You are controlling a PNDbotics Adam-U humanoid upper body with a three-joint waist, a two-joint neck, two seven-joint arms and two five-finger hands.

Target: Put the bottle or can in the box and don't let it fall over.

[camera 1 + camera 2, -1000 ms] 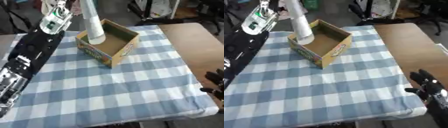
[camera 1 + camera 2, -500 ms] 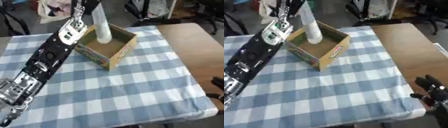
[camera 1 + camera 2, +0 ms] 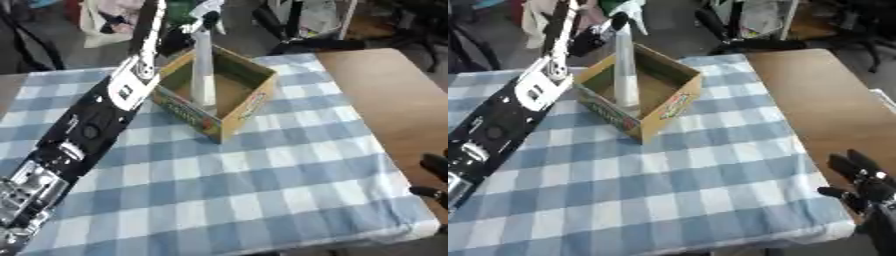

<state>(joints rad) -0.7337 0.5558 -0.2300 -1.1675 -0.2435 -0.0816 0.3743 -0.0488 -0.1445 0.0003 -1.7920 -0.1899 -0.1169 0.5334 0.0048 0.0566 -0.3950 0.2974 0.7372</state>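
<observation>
A tall pale bottle (image 3: 203, 70) stands upright inside the open cardboard box (image 3: 251, 102), near the box's left wall, on the blue-and-white checked cloth. My left arm reaches up from the lower left. My left hand (image 3: 181, 38) is at the bottle's top with its fingers wide open. The bottle's base is visible over the box's front wall. My right hand (image 3: 863, 188) rests open at the lower right, off the cloth's corner, holding nothing.
Bare brown tabletop (image 3: 394, 95) lies to the right of the checked cloth (image 3: 262, 180). Chair legs and bags (image 3: 306, 25) crowd the floor beyond the table's far edge. The cloth's front edge runs along the bottom of the view.
The camera has shifted. The bottle went from leaning at the box's near-left edge to standing upright deeper inside it. My left arm came down. The right hand stayed put.
</observation>
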